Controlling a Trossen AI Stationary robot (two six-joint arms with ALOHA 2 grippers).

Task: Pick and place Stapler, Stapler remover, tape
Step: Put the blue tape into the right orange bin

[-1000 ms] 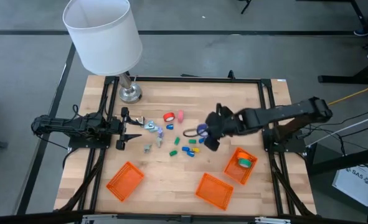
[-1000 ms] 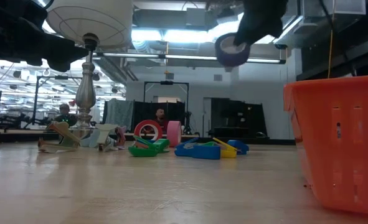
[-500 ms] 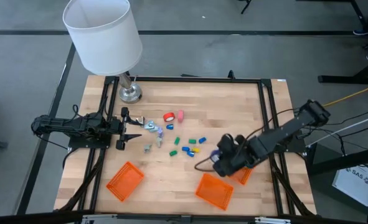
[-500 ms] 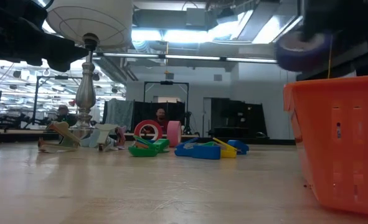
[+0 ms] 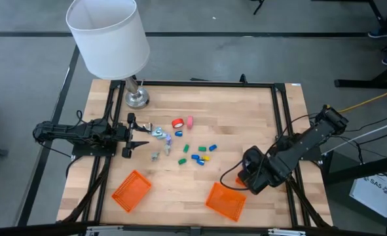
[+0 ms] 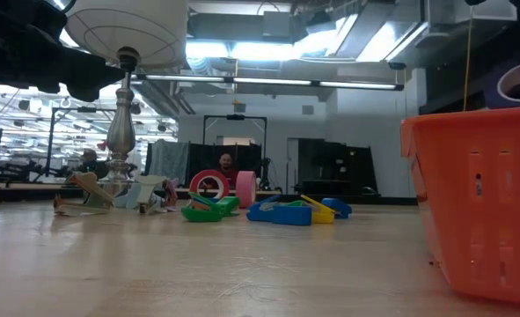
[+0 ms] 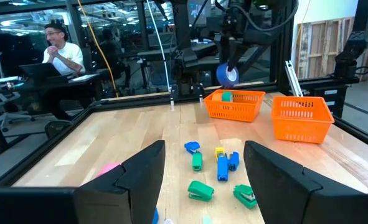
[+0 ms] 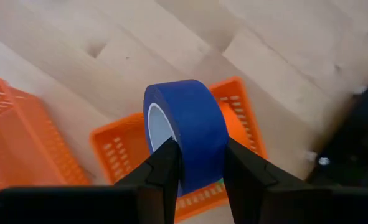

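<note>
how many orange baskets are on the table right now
3: one orange mesh basket front-left, one front-centre, and one mostly hidden under the right arm, where the fingers hold a blue tape roll.

A pale wooden table (image 5: 245, 118) framed in black rails stands on a grey floor (image 5: 245, 16), and a table lamp with a white shade (image 5: 107, 36) on a silver base (image 5: 137, 98) occupies one far corner. The room beyond is an open workshop with ceiling strip lights (image 6: 268, 84) and dark desks. A person in a white shirt (image 7: 60, 55) sits at one desk.
</note>
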